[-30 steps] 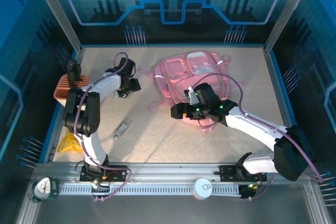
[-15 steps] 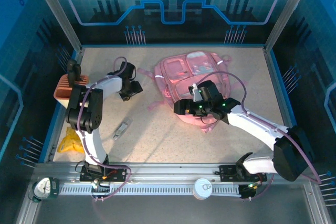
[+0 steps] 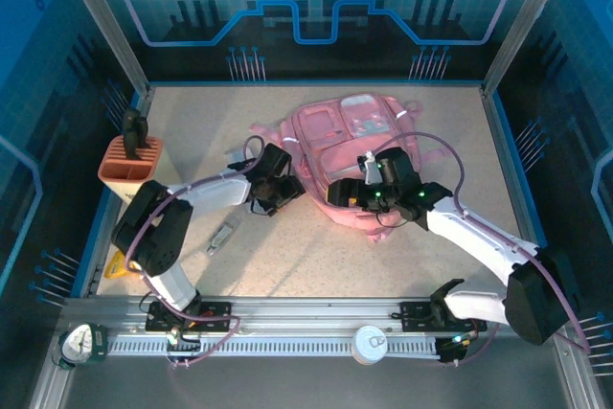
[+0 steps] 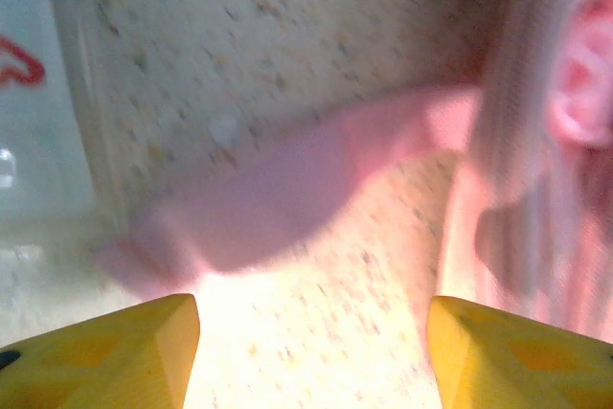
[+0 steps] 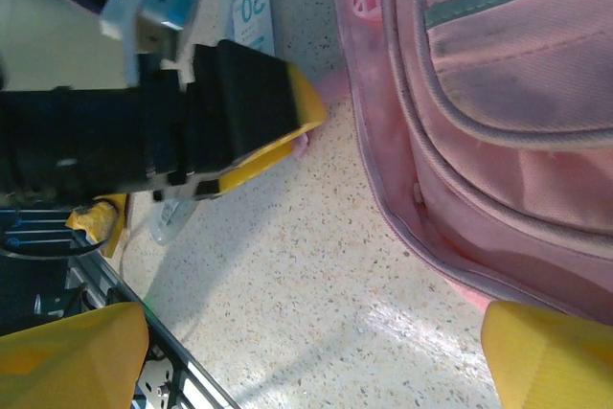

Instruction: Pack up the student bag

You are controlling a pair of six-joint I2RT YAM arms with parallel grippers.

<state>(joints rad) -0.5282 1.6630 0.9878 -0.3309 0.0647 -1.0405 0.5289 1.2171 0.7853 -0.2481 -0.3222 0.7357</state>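
We saw the pink bag (image 3: 350, 141) lying flat on the speckled table (image 3: 287, 265), toward the far side and a little right of the middle, its front pockets facing up. The left pincer (image 3: 290, 189) reached in from the left and hung low just beside the bag's near left edge. Through its own camera its two yellow fingers (image 4: 105, 352) stood apart with nothing between them, so it was open and empty. Below it a pink strap (image 4: 287, 189) lay slack across the table, and the bag's side rose at the right. That picture was blurred, so we could not tell whether a finger touched the strap.

The right pincer (image 3: 333, 194) lay over the bag's near part and pointed left, close to the left pincer. Through its camera its yellow fingers (image 5: 551, 356) were spread wide with bare table between them: open, holding nothing. The bag's seam ran along the right of that view, and the other pincer's black, yellow-tipped finger showed at upper left, near the bag.

Well apart from the bag, at the table's left edge, stood an orange pen holder (image 3: 129, 165) with something dark in it. A small grey object (image 3: 221, 237) lay on the table near the left arm, and something yellow (image 3: 115, 263) lay at the near left edge.
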